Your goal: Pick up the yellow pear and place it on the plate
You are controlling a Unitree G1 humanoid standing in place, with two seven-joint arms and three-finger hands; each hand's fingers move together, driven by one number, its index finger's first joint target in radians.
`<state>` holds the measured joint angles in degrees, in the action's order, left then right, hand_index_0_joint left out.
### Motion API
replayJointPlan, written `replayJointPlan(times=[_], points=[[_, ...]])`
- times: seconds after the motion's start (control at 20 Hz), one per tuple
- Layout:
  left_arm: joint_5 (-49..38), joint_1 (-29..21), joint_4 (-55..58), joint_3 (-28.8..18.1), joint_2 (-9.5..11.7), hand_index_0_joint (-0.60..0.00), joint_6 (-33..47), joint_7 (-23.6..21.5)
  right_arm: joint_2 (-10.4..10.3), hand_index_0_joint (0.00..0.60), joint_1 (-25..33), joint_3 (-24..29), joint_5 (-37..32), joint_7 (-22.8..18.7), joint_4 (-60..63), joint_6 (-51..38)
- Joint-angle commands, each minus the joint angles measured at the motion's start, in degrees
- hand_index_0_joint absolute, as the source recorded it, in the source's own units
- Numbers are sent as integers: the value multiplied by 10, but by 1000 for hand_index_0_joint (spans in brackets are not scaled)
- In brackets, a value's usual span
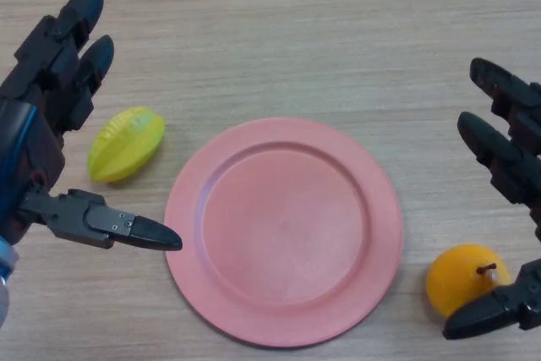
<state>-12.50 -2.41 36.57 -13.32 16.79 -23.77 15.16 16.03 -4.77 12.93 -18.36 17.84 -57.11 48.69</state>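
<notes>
The left hand was open beside a ridged yellow-green fruit. The pink plate sat empty in the middle. The yellow pear lay on the table, below the open right hand, which should close softly

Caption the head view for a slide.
Open left robot hand beside starfruit, open right robot hand above yellow pear, empty pink plate between them.
</notes>
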Motion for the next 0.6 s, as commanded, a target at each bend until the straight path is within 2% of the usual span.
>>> replayJointPlan(times=[0.05, 0.2, 0.4, 0.6], points=[[4, -16, 24, -32, 23, 0, 77, 8, 15, 0, 0, 42, -18, -12, -29, -58], [4, -16, 21, -31, 25, 0, 73, 13, 23, 0, -4, 43, -31, -23, -29, -57], [1, -25, 12, -26, 24, 0, 74, 6, 13, 0, 3, 40, -2, -4, -29, -50], [6, -28, 5, -18, 24, 0, 77, 1, -5, 0, 8, 38, 38, 24, -23, -69]])
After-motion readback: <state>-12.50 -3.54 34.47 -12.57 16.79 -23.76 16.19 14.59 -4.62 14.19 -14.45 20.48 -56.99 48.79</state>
